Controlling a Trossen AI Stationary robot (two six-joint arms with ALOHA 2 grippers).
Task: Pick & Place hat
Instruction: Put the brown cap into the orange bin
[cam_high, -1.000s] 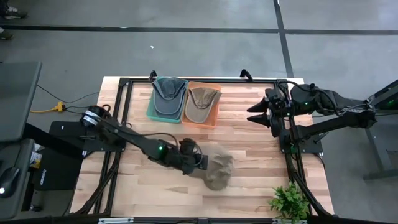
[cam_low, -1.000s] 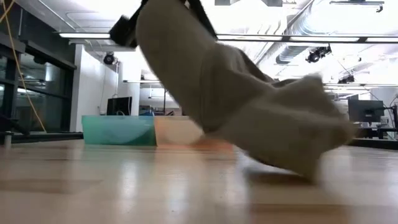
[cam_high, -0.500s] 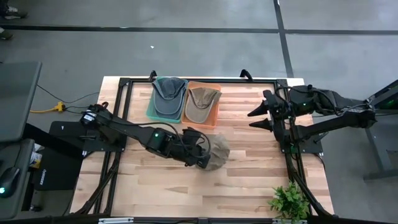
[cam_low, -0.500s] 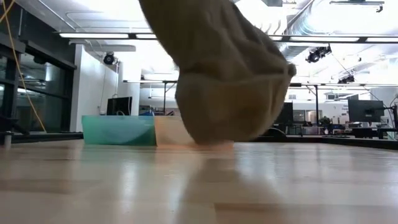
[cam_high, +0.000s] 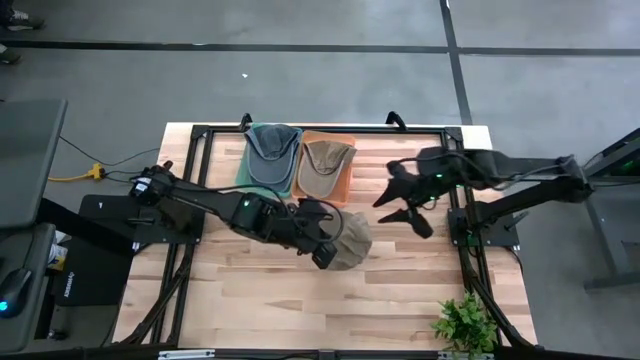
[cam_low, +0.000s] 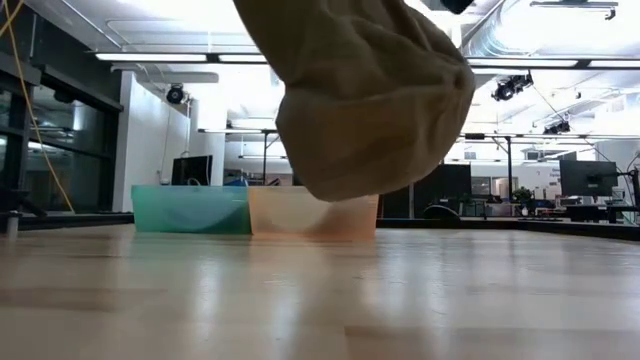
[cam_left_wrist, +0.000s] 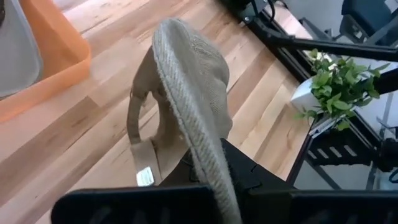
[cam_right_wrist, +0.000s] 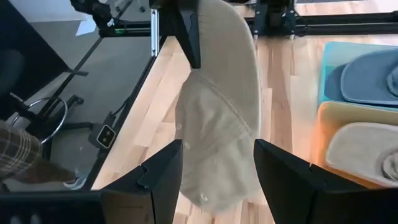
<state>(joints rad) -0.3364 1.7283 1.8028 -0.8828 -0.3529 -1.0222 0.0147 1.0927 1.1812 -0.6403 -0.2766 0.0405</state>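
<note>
A tan hat (cam_high: 350, 240) hangs from my left gripper (cam_high: 322, 248) over the middle of the table; it fills the low view as the hat (cam_low: 370, 100), clear of the wood. My left gripper (cam_left_wrist: 211, 186) is shut on it. My right gripper (cam_high: 402, 205) is open and stands just to the right of the hat, touching nothing. In its wrist view the hat (cam_right_wrist: 217, 124) hangs ahead of the right gripper (cam_right_wrist: 217, 186), between the two spread fingers. A teal bin (cam_high: 244, 170) and an orange bin (cam_high: 345, 185) at the far edge each hold another hat. My left gripper pinches the hat's brim edge (cam_left_wrist: 198, 163) between its two fingers, the edge running back between them. The fingers come in from the table's left, slanting down. The hat's crown (cam_low: 380, 130) hangs below the hold, lifted clear of the table.
The teal bin holds a grey hat (cam_high: 272, 155) and the orange bin a tan one (cam_high: 327, 160). A potted plant (cam_high: 465, 322) stands at the near right corner. Black frame rails (cam_high: 200, 200) run along the table's left and right sides. Bare wood lies near the hat.
My left gripper has raised the hat and carried it toward the far edge and a little right; its lower end, which trailed on the table, now hangs clear. My right gripper, still open, has swung toward the table's left and slightly nearer, close to the hat.
</note>
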